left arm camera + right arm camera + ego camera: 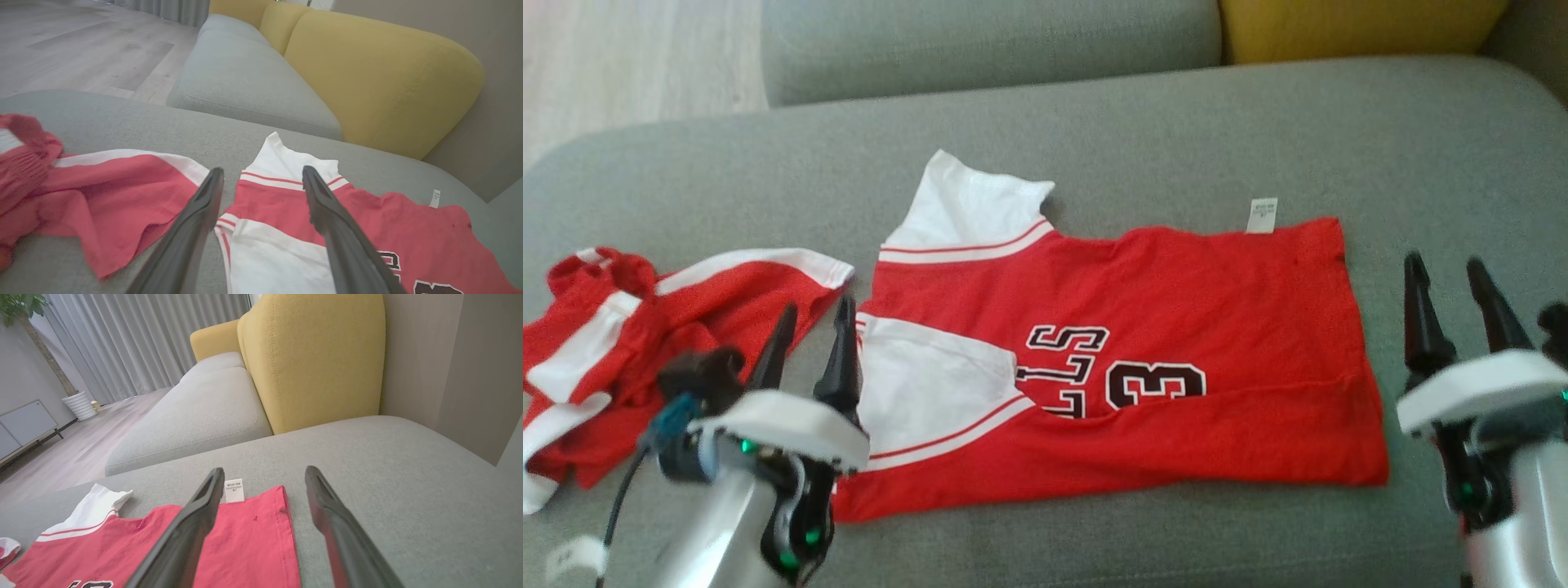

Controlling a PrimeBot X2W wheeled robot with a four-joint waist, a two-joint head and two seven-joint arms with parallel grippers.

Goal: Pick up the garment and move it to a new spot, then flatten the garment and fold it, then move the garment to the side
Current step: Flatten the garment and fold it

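Left gripper (814, 331) spread at shoulder end of one garment (1176, 327), right gripper (1447, 298) spread (both empty) beside its hem, one pair of shorts (711, 306).

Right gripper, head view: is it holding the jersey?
No, the right gripper is open, off to the side of the jersey over grey cushion, with nothing between its fingers.

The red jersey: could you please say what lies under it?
The jersey lies flat on the grey sofa cushion; anything between them is hidden by the cloth.
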